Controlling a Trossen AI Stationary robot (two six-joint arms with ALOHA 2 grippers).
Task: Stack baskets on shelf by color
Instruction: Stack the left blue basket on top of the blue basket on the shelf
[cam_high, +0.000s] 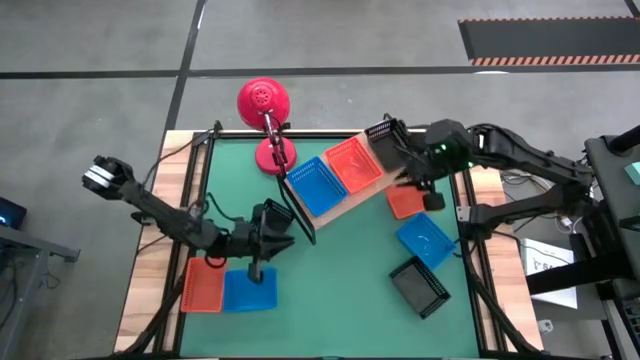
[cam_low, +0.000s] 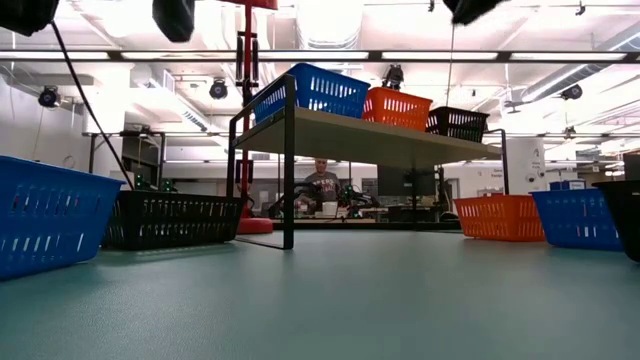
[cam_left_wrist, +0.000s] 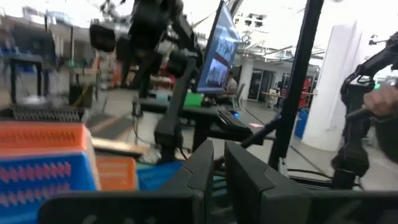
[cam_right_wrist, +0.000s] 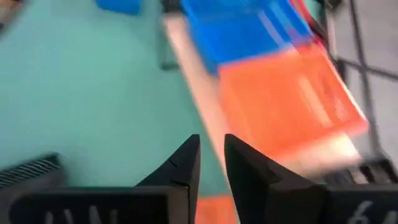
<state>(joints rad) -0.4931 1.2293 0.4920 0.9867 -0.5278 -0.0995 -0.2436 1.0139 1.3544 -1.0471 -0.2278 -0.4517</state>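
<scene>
1. A round red lamp (cam_high: 264, 100) stands at the far edge of the green worktop (cam_high: 350, 290), its base just beside the shelf's blue end. In the low view a seated person (cam_low: 321, 186) shows in the room beyond, under the shelf board.
2. The shelf (cam_high: 335, 207) lies diagonally across the far middle of the worktop and carries three baskets in a row: a blue basket (cam_high: 316, 186), an orange basket (cam_high: 353, 164) and a black basket (cam_high: 384, 144).
3. The left arm reaches in low from the left; the left end effector (cam_high: 272, 226) sits near the shelf's blue end, above the baskets on the left, its fingers (cam_left_wrist: 200, 171) drawn narrow with only a slim gap and nothing held.
4. The right arm bends in from the right edge; the right end effector (cam_high: 404, 152) hovers by the shelf's black end, its fingers (cam_right_wrist: 186, 163) narrowly parted and empty.
5. Loose baskets on the worktop: a second orange basket (cam_high: 203, 284) and a second blue basket (cam_high: 250, 290) side by side at the near left; a third orange basket (cam_high: 404, 202) just beside the shelf on the right; a third blue basket (cam_high: 426, 241) and a second black basket (cam_high: 419, 285) further toward the near right.
6. All visible baskets appear empty.
</scene>
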